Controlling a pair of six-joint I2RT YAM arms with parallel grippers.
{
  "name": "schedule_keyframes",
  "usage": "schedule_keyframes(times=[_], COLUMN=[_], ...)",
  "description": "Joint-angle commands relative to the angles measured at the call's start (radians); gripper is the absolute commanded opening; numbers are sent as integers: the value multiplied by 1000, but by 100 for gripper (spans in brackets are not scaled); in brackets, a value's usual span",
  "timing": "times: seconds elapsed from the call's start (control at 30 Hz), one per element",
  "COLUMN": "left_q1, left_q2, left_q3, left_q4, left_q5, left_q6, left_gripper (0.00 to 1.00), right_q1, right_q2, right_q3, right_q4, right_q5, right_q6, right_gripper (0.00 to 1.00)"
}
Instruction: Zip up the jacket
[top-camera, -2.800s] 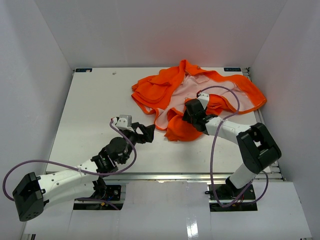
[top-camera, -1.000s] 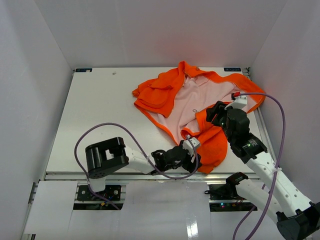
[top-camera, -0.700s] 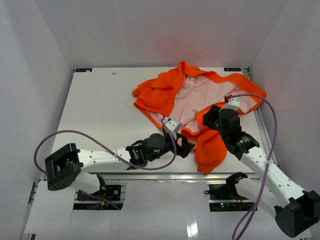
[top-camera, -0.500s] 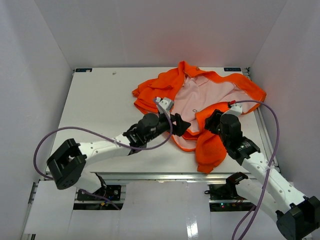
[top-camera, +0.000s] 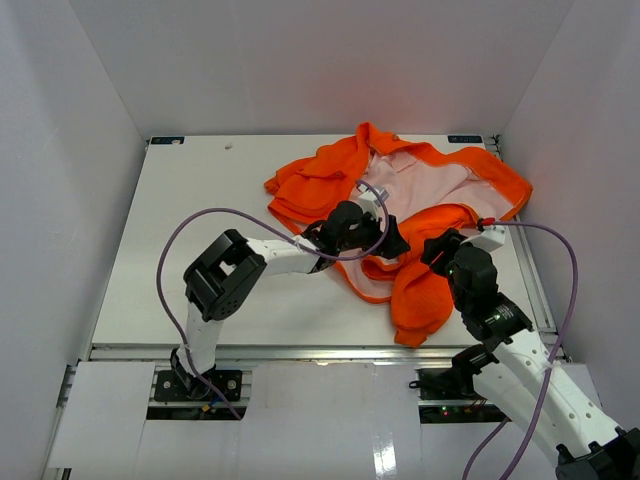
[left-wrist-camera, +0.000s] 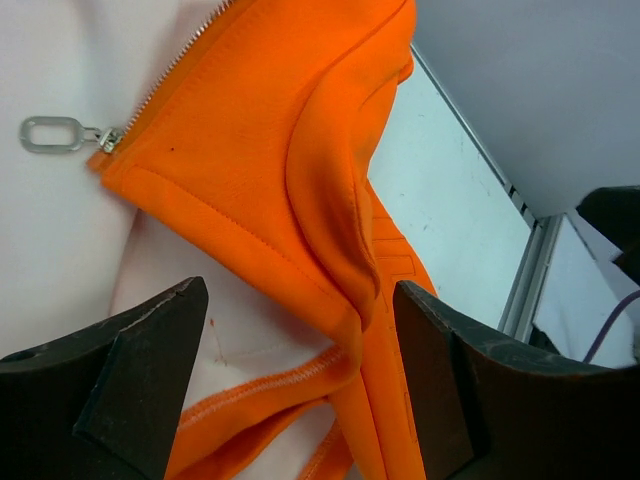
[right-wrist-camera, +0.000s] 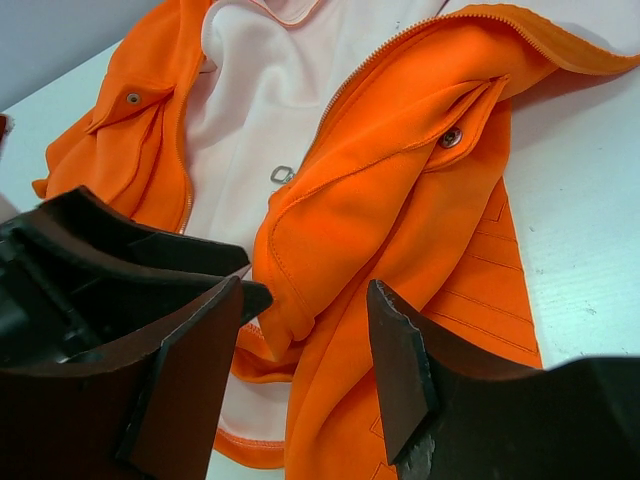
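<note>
Jacket unzipped, crumpled, pink lining exposed; left gripper, right gripper both apart.

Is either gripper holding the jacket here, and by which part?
Neither: the left gripper and right gripper both hang over the jacket with jaws open, clamping nothing.

From above, my left end effector covers the middle of the jacket. I cannot see the fabric beneath it. The fingertips of the right end effector are lost against the orange folds. In the left wrist view, the zipper teeth run off the top edge, and the hem passes behind both fingers. In the right wrist view, a dark blurred shape blocks the jacket's lower left.
</note>
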Motion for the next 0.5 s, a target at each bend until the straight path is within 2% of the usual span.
schedule_keyframes(times=[0.0,0.13,0.2,0.33,0.43,0.47], left_q1=[13,21,24,26,21,15], left_q2=[58,130,150,141,57,6], left_q3=[82,149,156,135,33,-22], left_q4=[12,30,67,58,79,83], left_q5=[73,83,101,83,27,6], left_q6=[-125,-164,-186,-184,-170,-159], left_gripper=[86,86,78,26,0,0], right_q1=[-6,-6,-6,-6,-6,-6], right_q2=[-21,-36,-43,-39,-2,22], right_q3=[-10,-20,-25,-40,-44,-38], right_q4=[40,45,47,66,85,85], right_q5=[44,45,42,43,18,9], right_q6=[1,-3,-3,-7,-12,-13], right_gripper=[59,60,60,60,60,60])
